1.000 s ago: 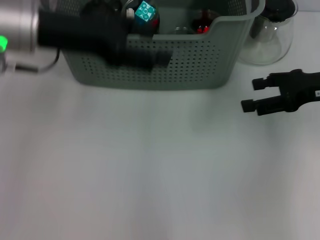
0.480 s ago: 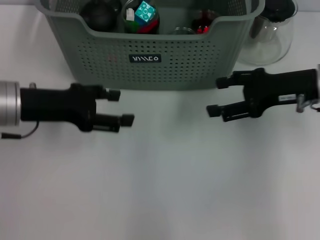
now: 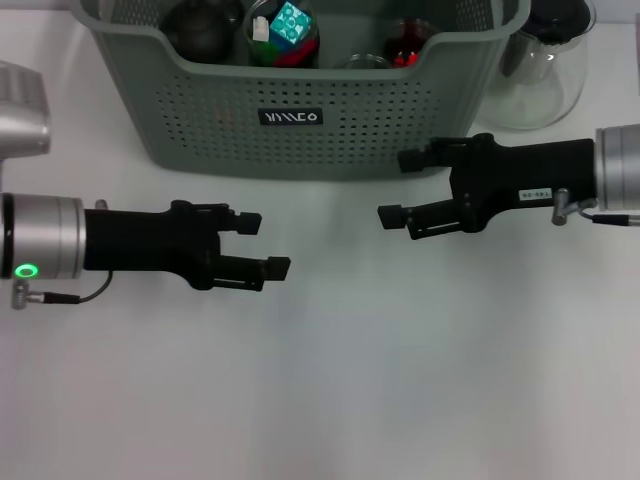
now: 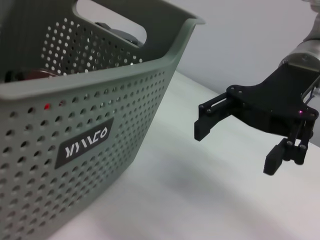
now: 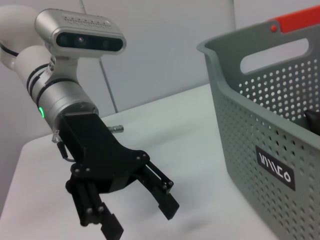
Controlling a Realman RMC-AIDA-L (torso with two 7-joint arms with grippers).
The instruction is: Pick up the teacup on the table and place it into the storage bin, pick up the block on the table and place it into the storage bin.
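In front of the storage bin [image 3: 300,120], both arms hang low over the white table [image 3: 320,380], facing each other. The left gripper [image 3: 263,245] has its fingers spread and holds nothing; the right gripper [image 3: 400,188] is likewise open and empty, just beside the bin's front wall. Inside the bin sit a dark round thing that may be the teacup [image 3: 203,25] and a teal block [image 3: 290,22], among other items, so both placements look finished. The glass carafe [image 3: 540,65] stands beside the bin's right end. The risk I see is the two grippers meeting, since they point at one another, or the right one clipping the bin wall and shoving it.
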